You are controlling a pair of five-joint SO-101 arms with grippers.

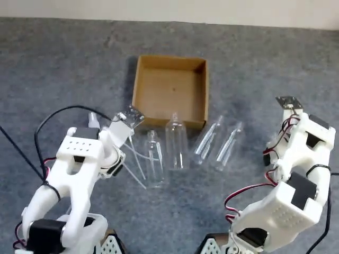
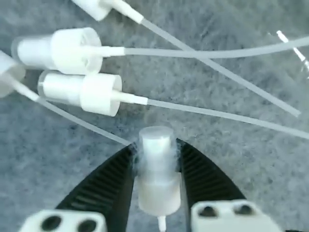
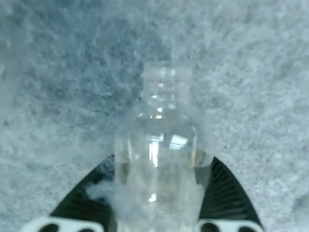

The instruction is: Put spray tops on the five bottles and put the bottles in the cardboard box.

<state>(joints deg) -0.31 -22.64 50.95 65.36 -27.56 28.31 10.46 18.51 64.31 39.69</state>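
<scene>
Bottle (image 3: 157, 140) lengthwise in right gripper (image 3: 162, 158), neck away from the wrist.

The table (image 1: 53, 63) is mottled grey and the cardboard box (image 1: 139, 82) plain brown; the bottles (image 1: 176, 140) are clear, the spray tops (image 2: 79, 92) translucent white, the fingers (image 2: 111, 179) black.

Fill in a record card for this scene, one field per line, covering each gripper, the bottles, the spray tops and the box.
Left gripper: shut on a spray top
Right gripper: part open around an uncapped bottle
Loose bottles: four, lying on the table in front of the box, none with a top
Loose spray tops: at least three, lying on the table near the left gripper, tubes trailing
Cardboard box: open top, no bottle inside yet
</scene>
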